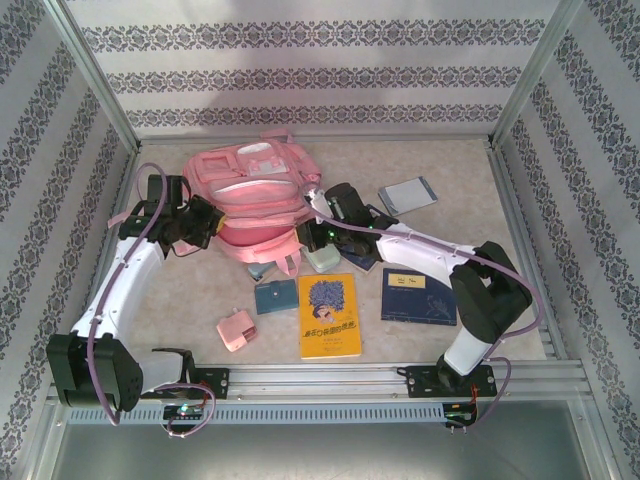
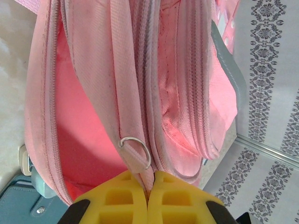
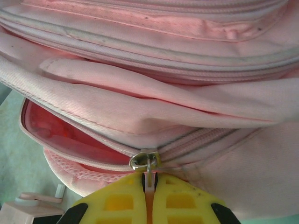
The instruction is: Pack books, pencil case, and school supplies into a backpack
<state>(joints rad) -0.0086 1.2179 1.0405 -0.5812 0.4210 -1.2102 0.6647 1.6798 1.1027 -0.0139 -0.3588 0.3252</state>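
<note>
The pink backpack (image 1: 255, 185) lies at the back left, its main pocket gaping and red inside (image 3: 51, 133). My left gripper (image 2: 150, 179) is shut on a fold of its zip edge, beside a metal ring (image 2: 135, 148); from above it (image 1: 208, 228) sits at the bag's left side. My right gripper (image 3: 148, 179) is shut on the zip pull (image 3: 145, 160), at the bag's front right (image 1: 312, 236). On the table lie a yellow book (image 1: 330, 315), a navy yellow-labelled book (image 1: 418, 296), a grey-white notebook (image 1: 408, 195), a teal box (image 1: 275, 297) and a pink block (image 1: 237, 331).
A pale green case-like item (image 1: 323, 260) lies just under the right gripper; I cannot tell if it is the pencil case. A dark book (image 1: 362, 258) is partly hidden under the right arm. Patterned walls and metal posts close in three sides.
</note>
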